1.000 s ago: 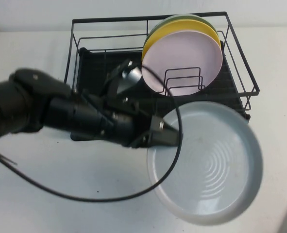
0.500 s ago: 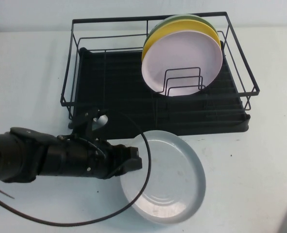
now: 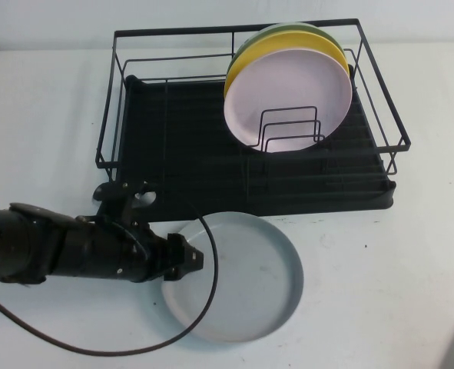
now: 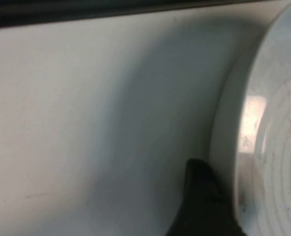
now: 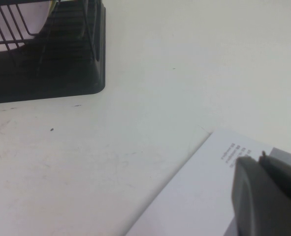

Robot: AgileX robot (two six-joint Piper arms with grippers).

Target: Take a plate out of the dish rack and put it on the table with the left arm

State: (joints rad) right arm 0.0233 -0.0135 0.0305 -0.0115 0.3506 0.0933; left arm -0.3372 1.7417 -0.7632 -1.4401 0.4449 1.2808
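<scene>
Lowered since a second ago, when it hung tilted high before the rack, the plate is now laid nearly flat on the table.

On the large flat white table, in front of the rectangular black wire dish rack holding pink, yellow and green plates, the round pale grey-blue plate is pinched at its near-left rim by the black left gripper. It is judged light, stiff and slippery; the raised rim is the only sensible hold. The right gripper is parked over white paper, well apart; it is shut.
</scene>
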